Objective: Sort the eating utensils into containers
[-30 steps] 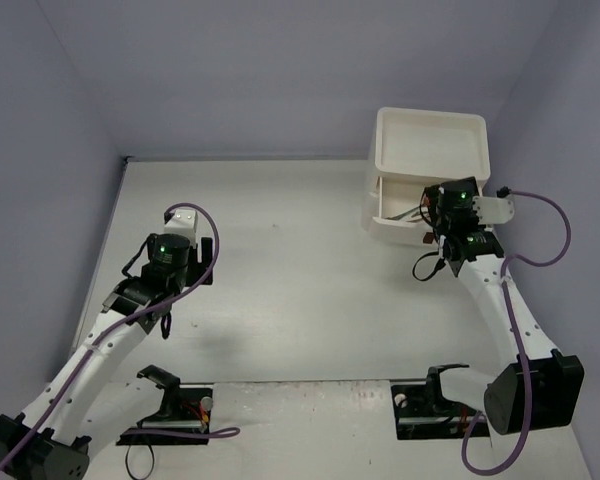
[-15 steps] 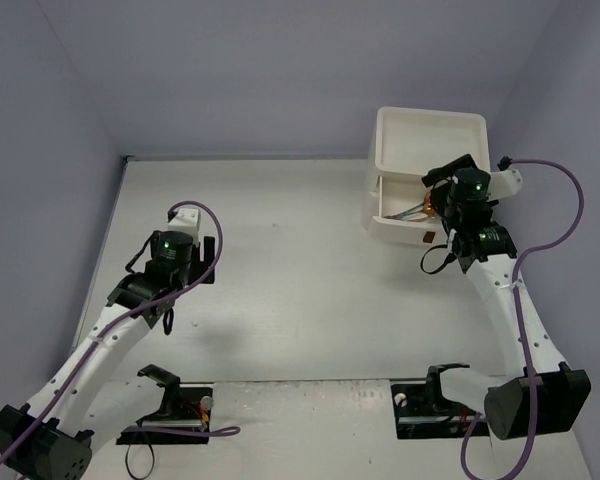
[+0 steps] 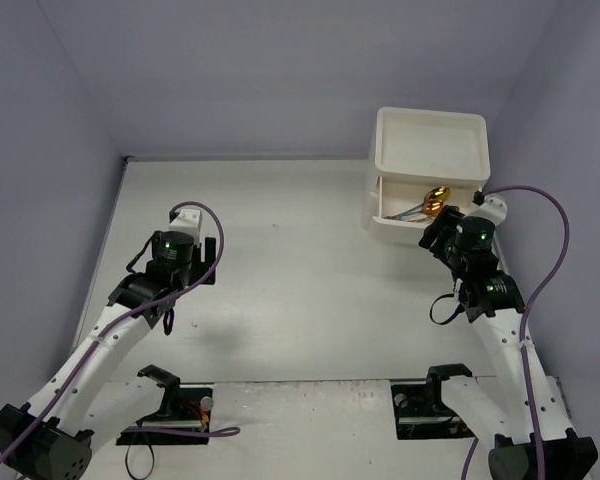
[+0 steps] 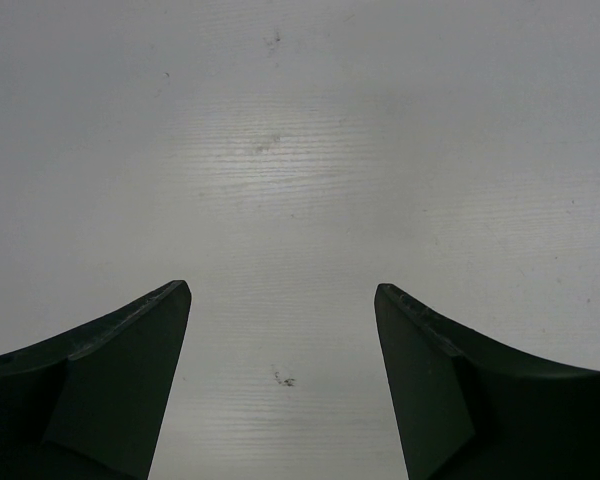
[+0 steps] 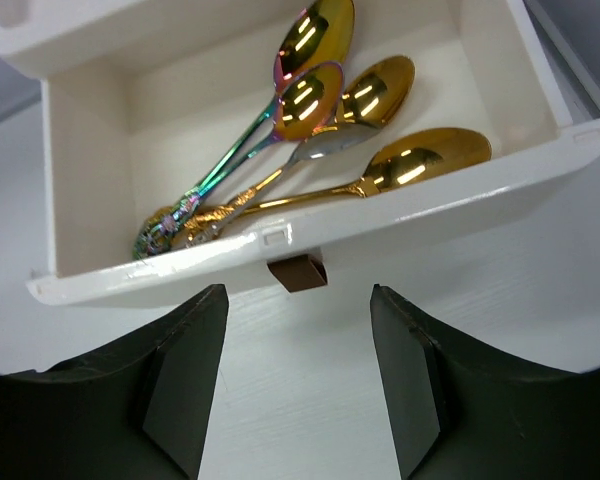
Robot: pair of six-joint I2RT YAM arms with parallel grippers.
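Most of the job looks done. One drawer (image 5: 430, 200) of the cream-white boxy plastic cabinet (image 3: 384, 160) is open. Five shiny metal spoons (image 5: 375, 92) lie inside it, bunched together, and two have rainbow handles. I see no spoon or fork on the pale grey desk (image 3: 300, 300) anywhere around the cabinet. So I think the only thing left is to push that drawer shut.

The right end effector (image 5: 297, 300) hangs just in front of the cabinet, facing the drawer's small brown handle (image 5: 298, 272). It is partly open and holds nothing. The left end effector (image 4: 281, 290) is well away from the cabinet, over bare desk. It is open wide and also holds nothing.

Any other drawers in the cabinet are hidden, so I cannot tell what is in them. No forks show anywhere.
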